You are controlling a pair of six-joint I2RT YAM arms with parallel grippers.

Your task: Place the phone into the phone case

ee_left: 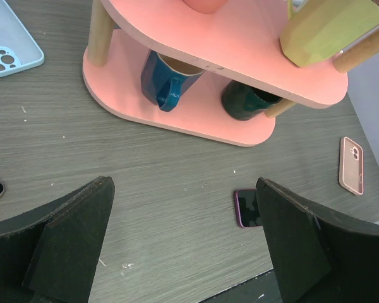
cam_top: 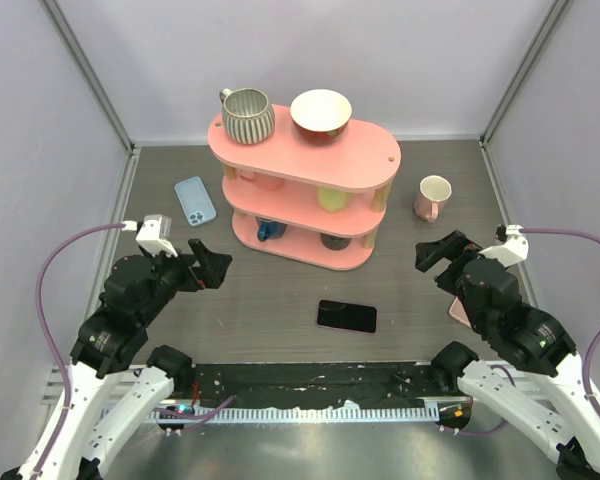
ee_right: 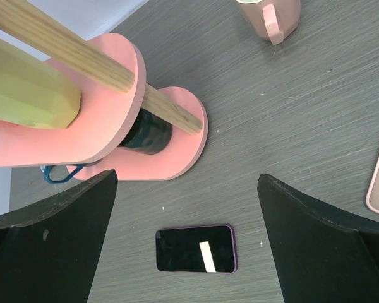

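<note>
From above, the phone (cam_top: 347, 316) is lying at the pink shelf's (cam_top: 368, 150) 6 o'clock, and the blue case (cam_top: 195, 200) at its 9 o'clock. The left gripper (cam_top: 212, 265) and right gripper (cam_top: 438, 262) are hanging released, grasping nothing. The left wrist view is showing a pink case (ee_left: 351, 165) at the phone's 2 o'clock. The right wrist view is framing the phone at 6 o'clock.

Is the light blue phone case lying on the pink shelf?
No, the light blue phone case lies flat on the table, to the left of the pink shelf in the top view.

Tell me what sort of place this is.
Probably a robot test booth: plain panel walls box in a grey table, robot arms stand at its near edge, and a pink shelf of mugs looks staged.
</note>
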